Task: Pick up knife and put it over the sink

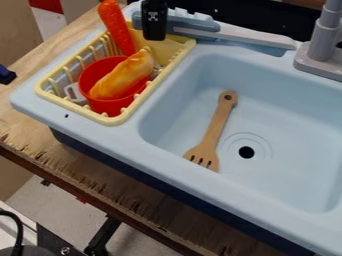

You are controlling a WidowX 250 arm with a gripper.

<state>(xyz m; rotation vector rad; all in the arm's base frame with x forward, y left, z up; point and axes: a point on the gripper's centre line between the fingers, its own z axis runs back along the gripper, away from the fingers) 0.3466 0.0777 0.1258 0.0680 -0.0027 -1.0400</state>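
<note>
A: Largest first, go.
B: Wooden table (27, 129), under a light-blue plastic toy sink (287, 165). Pale-yellow slatted plastic basket (70, 109) at its left in view.
A: Knife?
B: Toy knife, blue-grey handle, pale-grey blade (247, 37). On the sink's back rim, handle end by the basket, blade pointing toward the grey plastic faucet (325, 45).
A: In the basin?
B: Brown slotted wooden spatula (214, 127), slotted head toward the near wall, left of the black drain hole (246, 152).
A: Basket contents?
B: Round red plastic cup (110, 106), orange toy carrot (115, 25) standing tilted behind it, yellow-orange elongated toy food (120, 80) lying across the cup's top.
A: End effector?
B: Black end effector (153, 22), top edge of view, in front of the knife's handle. Open, closed or gripping: can't tell. Contact: can't tell either.
</note>
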